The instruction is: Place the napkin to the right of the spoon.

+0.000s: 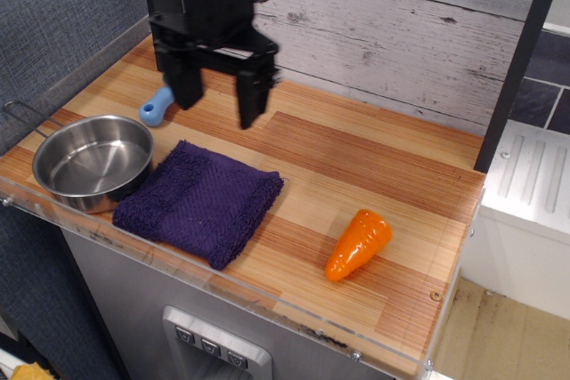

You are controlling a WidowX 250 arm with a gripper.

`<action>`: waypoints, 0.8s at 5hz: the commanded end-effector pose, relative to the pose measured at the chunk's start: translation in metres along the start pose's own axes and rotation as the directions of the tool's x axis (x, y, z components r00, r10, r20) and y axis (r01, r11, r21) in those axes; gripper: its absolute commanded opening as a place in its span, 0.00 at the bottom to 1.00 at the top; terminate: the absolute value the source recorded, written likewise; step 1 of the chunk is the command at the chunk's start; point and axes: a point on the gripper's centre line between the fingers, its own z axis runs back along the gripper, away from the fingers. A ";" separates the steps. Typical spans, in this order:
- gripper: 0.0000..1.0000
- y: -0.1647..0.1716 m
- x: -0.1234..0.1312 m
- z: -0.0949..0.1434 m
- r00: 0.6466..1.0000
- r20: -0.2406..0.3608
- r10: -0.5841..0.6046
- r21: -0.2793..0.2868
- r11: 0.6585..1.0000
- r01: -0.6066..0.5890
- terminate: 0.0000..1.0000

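Napkin looked soft, floppy, light — best pinched at its 2 o'clock corner. Pincer hung above, jaws apart, spoon at its 9 o'clock.

On the wooden counter: one purple napkin, one steel bowl, one orange toy carrot. One spoon, only its light-blue handle showing. One gripper overhead, two fingers.

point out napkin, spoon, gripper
napkin (pixel 198 202), the only camera view, centre of the purple cloth
spoon (pixel 154 109), same view, blue handle; cup hidden
gripper (pixel 219 106), same view, midway between the open fingertips
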 end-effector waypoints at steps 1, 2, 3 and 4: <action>1.00 0.018 -0.028 -0.025 1.000 0.013 -0.015 0.033 0.999 0.015 0.00; 1.00 0.018 -0.032 -0.042 1.000 -0.003 -0.019 0.033 0.999 0.019 0.00; 1.00 0.011 -0.031 -0.056 0.999 -0.008 -0.044 0.034 0.998 0.044 0.00; 1.00 0.001 -0.031 -0.068 0.997 -0.020 -0.074 0.048 0.996 0.075 0.00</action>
